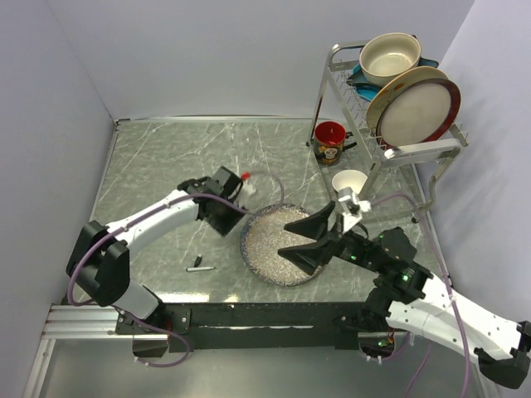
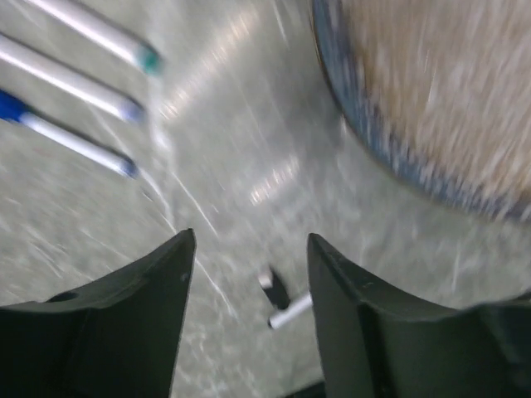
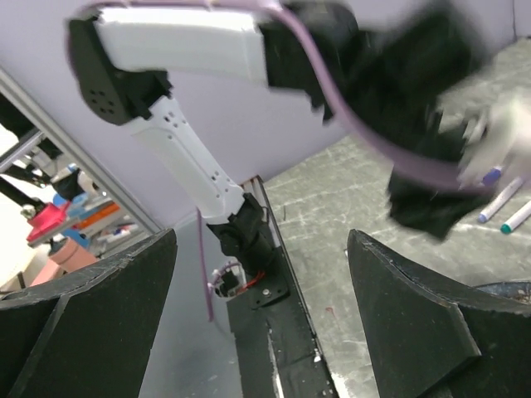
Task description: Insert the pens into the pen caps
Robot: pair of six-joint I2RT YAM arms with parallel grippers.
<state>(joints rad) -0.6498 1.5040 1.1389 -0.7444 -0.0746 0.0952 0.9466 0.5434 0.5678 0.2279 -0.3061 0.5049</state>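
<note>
Left gripper (image 2: 249,240): jaws apart, empty, just left of speckled plate (image 1: 270,267); pens (image 2: 66,77) loose on bench (image 1: 166,157). Right gripper (image 1: 284,235): wide open over plate, presumably on standby.

Both arms look alike on my feed: the left arm (image 1: 158,217) and the right arm (image 1: 452,319) wear glossy white shells between chunky black joint housings, and a lilac cable (image 1: 80,269) loops along each. The left gripper (image 2: 249,240) and the right gripper (image 3: 261,236) are matte black, with broad wedge-shaped fingers (image 3: 415,315) tapering to blunt tips. Through the right wrist camera I see small round holes dotting the left arm's black elbow housing (image 3: 99,83) and the white link below it.
</note>
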